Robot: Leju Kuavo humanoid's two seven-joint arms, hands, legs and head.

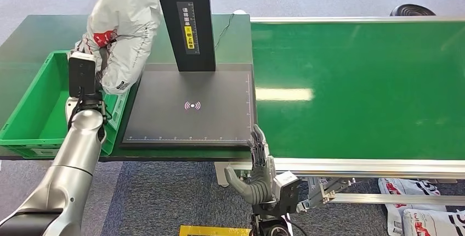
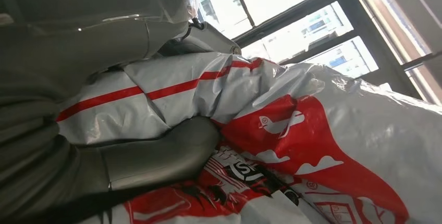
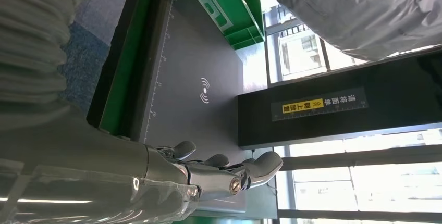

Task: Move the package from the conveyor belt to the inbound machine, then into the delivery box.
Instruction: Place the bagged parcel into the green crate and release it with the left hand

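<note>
A: What is seen at the far left?

B: A green box [image 1: 38,116] is set on the dark green counter [image 1: 33,33], open at the top. The left arm is raised beside it, and the left hand [image 1: 98,55] is closed around the package [image 1: 125,27].

A: How is the package held?

B: It is gripped from below, with the fingers [image 2: 161,156] pressed into the grey and red plastic. The package is lifted well clear of the counter, over the box's right edge and the left edge of the machine [image 1: 189,110]. In the left wrist view, red stripes and a red printed logo are seen on the package [image 2: 312,130].

A: And the machine?

B: A flat black plate with a small wireless mark is seen, and a black post [image 1: 185,19] with a yellow label is stood at its back. Nothing is laid on the plate.

A: What is found to the right?

B: The right hand [image 1: 256,173] is held low at the plate's front right corner, by the belt's near rail, its fingers [image 3: 208,169] spread apart and nothing held in them. The green belt [image 1: 356,82] is seen further right. More packages [image 1: 422,208] are seen on the floor below it.
</note>
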